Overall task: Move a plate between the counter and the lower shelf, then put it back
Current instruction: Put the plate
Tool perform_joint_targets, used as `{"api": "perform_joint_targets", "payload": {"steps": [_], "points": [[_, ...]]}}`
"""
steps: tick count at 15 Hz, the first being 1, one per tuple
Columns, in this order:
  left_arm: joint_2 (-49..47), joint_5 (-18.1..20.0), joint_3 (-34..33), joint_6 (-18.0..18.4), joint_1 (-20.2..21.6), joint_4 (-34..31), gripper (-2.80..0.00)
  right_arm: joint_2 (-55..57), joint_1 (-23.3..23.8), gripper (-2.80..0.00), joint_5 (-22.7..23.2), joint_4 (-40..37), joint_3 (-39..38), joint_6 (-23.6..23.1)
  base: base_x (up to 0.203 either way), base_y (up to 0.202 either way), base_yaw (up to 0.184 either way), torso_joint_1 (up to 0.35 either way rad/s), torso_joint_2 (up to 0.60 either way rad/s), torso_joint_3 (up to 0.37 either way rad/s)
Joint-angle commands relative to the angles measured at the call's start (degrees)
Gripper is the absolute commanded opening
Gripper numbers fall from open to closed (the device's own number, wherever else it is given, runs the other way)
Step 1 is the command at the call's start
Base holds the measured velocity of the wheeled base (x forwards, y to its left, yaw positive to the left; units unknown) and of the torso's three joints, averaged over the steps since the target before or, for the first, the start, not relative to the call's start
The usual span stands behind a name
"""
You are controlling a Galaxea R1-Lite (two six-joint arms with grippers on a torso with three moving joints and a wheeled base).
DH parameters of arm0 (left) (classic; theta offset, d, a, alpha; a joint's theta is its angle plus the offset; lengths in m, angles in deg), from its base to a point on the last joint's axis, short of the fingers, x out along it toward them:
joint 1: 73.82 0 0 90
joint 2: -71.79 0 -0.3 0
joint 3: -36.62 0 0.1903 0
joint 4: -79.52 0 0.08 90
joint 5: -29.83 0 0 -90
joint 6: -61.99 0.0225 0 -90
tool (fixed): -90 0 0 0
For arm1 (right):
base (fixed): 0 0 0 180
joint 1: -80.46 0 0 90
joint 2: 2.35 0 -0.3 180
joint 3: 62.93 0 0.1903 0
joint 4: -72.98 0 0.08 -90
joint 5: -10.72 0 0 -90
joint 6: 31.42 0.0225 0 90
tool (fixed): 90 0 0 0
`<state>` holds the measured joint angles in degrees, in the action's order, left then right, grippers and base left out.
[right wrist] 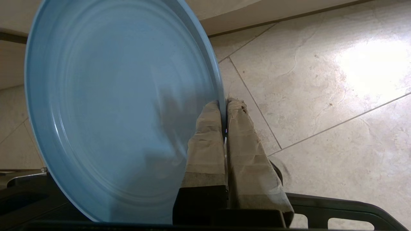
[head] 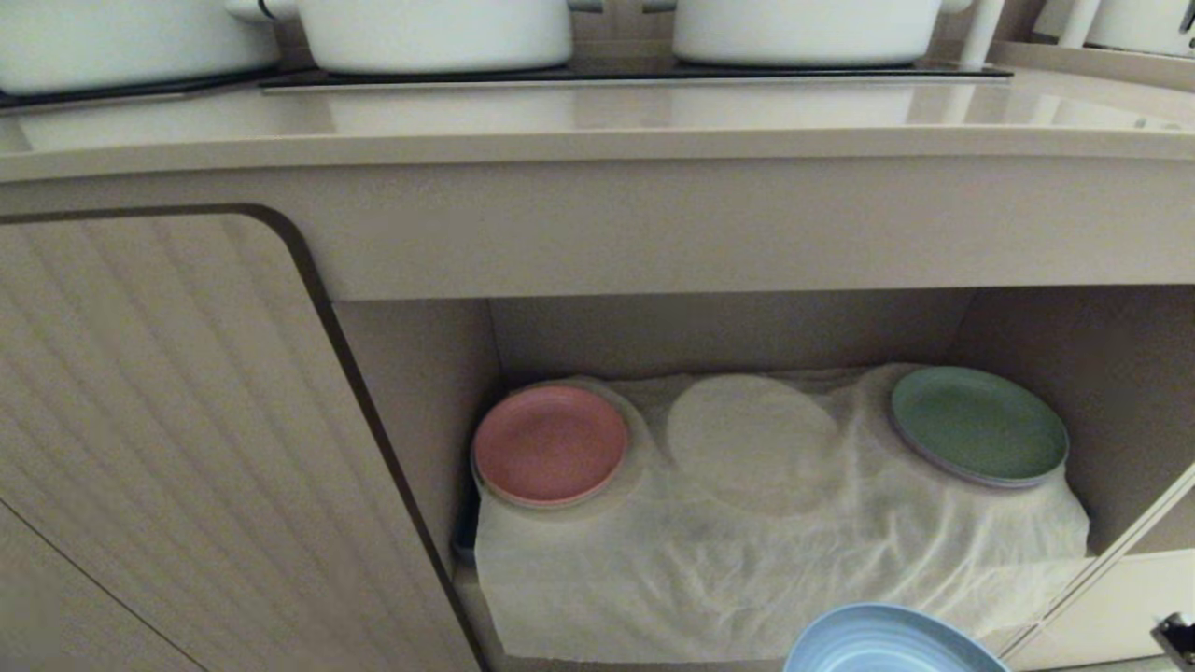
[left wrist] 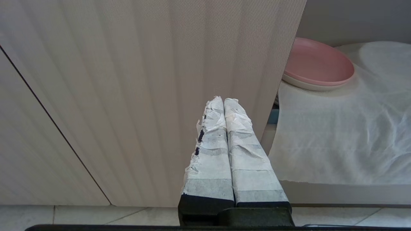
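Beige tiles (right wrist: 321, 96) lie below my right pincer (right wrist: 223, 104), clamped on the blue plate (right wrist: 112, 106). White cloth (head: 775, 560) drapes the lower shelf (head: 1120, 401).

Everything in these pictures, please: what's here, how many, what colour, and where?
plate: one, light blue, pinched by its rim, low in front of the lower shelf
pink plate: one, left hump
green plate: one, right hump
white cloth: one, draped over the lower shelf; middle hump bare
pots: three, white, on the counter
cabinet door: beige, ribbed, left
right claw: shut on the plate
left claw: shut, empty, by the door
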<state>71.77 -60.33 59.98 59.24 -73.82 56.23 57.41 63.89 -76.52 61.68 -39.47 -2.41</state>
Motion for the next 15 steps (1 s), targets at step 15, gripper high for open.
{"api": "perform_joint_targets", "payload": {"steps": [15], "points": [[0.0,0.0,0.0,0.0,0.0,0.0,-2.80,0.7,0.0,-2.80,-0.1,0.4,0.0,0.1,0.000,0.000,0.000,0.000,0.00,0.000]]}}
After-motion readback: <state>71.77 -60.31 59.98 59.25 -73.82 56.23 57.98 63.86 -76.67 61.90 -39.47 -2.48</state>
